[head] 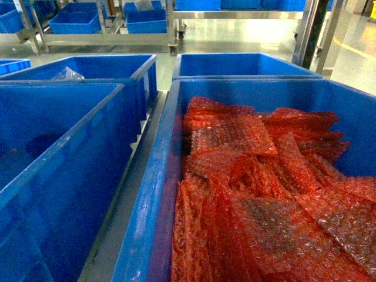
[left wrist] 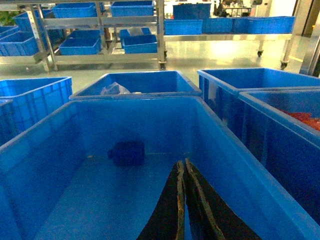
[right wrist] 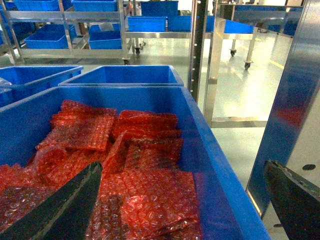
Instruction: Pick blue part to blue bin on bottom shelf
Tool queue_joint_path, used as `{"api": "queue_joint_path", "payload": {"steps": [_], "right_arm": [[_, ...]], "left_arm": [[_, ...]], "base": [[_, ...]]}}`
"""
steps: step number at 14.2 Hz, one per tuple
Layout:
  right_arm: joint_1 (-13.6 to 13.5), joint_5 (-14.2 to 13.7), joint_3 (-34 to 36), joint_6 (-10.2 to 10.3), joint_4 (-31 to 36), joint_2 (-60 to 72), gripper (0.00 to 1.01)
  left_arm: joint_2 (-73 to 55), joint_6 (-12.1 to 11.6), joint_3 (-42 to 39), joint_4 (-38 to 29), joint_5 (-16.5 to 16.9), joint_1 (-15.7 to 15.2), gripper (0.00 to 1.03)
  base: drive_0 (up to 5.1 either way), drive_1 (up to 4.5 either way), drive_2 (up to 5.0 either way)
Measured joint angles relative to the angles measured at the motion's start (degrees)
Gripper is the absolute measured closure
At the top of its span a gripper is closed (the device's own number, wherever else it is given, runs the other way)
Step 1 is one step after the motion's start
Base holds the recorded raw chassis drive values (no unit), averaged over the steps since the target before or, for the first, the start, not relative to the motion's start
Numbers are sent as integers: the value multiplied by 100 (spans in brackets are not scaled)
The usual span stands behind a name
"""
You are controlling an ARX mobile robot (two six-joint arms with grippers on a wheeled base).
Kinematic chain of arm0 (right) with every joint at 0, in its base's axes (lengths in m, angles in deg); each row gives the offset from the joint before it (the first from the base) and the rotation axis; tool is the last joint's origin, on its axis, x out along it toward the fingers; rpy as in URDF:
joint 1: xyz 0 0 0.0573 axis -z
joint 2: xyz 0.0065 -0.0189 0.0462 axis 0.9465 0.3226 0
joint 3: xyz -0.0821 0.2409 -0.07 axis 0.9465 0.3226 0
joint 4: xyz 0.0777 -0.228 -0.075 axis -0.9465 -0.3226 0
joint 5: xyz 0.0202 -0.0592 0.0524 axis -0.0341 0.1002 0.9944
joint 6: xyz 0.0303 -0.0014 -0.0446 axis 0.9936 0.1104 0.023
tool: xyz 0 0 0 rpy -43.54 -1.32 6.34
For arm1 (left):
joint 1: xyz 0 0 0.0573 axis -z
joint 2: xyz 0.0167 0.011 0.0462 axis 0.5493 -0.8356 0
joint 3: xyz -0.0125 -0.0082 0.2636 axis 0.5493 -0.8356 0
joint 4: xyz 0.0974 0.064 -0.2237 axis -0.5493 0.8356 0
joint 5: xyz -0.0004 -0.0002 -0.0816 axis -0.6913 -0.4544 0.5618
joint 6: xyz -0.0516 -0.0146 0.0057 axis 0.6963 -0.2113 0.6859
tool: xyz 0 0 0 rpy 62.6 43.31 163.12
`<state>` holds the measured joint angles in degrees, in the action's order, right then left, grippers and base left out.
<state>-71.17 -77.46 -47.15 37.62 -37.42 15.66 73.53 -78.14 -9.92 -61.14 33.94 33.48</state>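
Small dark-blue blocky part (left wrist: 127, 153) lies on floor of near-left blue plastic bin (left wrist: 45, 130), ungrasped. Left gripper (left wrist: 183, 172) fingers pressed shut, empty, just right of part. Right gripper (right wrist: 180, 200) fingers spread wide over red bubble-wrap sheets (right wrist: 135, 165). Pick and shelf transfer both remain.

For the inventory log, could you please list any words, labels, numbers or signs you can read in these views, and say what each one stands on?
None can be read in any view.
The blue bins show plain walls with no label.
The red bubble-wrap bags carry no print.
The blue part shows no marking.
The racks at the back are too blurred to tell.
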Motion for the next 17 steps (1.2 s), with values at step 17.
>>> {"api": "queue_joint_path", "payload": {"steps": [17], "right_arm": [[0, -2, 0, 0, 2, 0, 3]], "left_arm": [[1255, 2, 17, 1222, 7, 0, 101]], "base": [[0, 0, 0]]}}
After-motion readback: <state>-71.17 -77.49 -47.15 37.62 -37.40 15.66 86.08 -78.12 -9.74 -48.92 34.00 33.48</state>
